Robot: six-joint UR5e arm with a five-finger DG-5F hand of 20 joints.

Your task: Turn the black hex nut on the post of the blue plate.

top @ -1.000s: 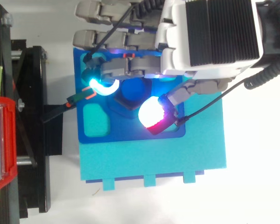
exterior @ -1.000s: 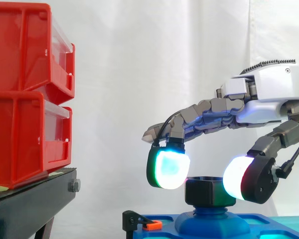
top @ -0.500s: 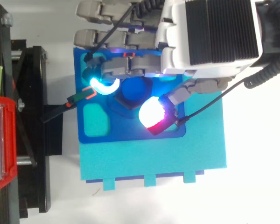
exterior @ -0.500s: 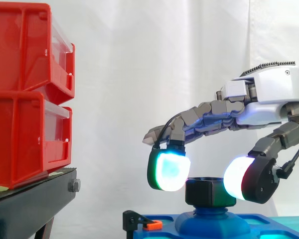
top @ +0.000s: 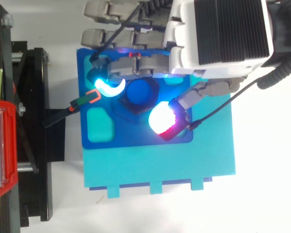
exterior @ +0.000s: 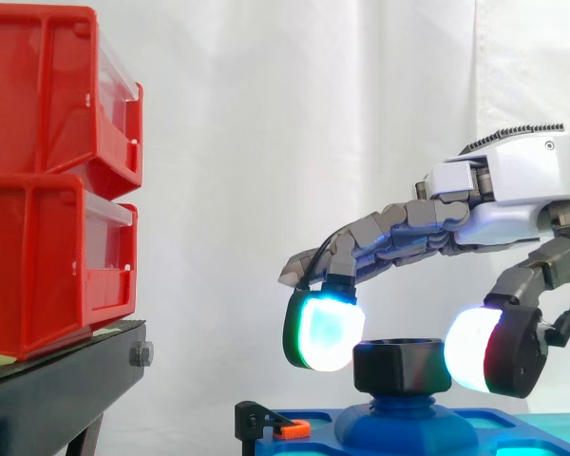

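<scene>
The black hex nut [exterior: 402, 366] sits on the blue post [top: 139, 93] that rises from the blue plate [top: 136, 133]. My hand [exterior: 513, 190] reaches in from the right and hovers over the nut, its fingers gently bent. One fingertip pad [exterior: 323, 332], glowing cyan, hangs at the nut's left side. On the right, the thumb pad [exterior: 480, 350] glows white and red and stands a little off the nut. From above, the two pads flank the nut and nothing is pinched between them. The other fingers stretch out past the plate's far edge.
The blue plate rests on a larger cyan base [top: 160, 165]. A small black and orange clip [top: 85, 100] sits at the plate's left edge. Two stacked red bins [exterior: 47, 171] stand on a black stand [exterior: 57, 389] to the left.
The thumb pad has drawn away from the nut to the right, and the gap between thumb and fingertip has widened. The hand has dropped slightly, and more of the nut shows from above.
</scene>
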